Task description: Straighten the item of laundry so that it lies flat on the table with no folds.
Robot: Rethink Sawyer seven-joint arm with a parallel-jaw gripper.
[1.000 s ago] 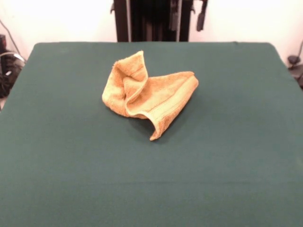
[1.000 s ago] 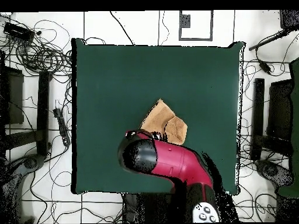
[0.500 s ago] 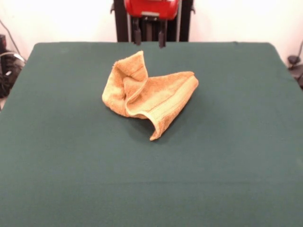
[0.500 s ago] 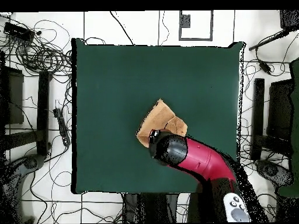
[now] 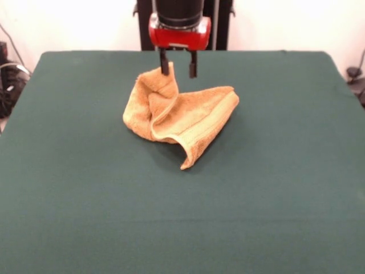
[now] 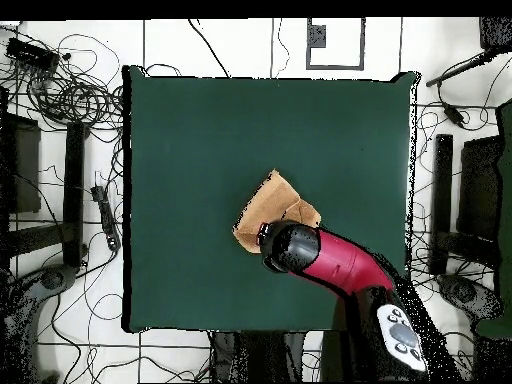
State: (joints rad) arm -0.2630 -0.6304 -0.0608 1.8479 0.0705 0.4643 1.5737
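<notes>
The item of laundry (image 5: 181,117) is a golden-orange towel, crumpled in a heap with a raised peak at its far left and a corner pointing toward the camera. It lies near the middle of the dark green table (image 5: 85,200). My gripper (image 5: 178,67) hangs open right at the towel's raised peak, two dark fingers spread apart with nothing between them. In the overhead view the red arm (image 6: 340,262) covers the near part of the towel (image 6: 272,200), and the fingers are hidden beneath it.
Cables (image 6: 70,90) and dark stands (image 6: 445,200) lie on the floor around the table (image 6: 200,130). The green cloth spreads wide on all sides of the towel.
The gripper has come down from the top edge of the front view to right at the towel's peak. The towel has not moved.
</notes>
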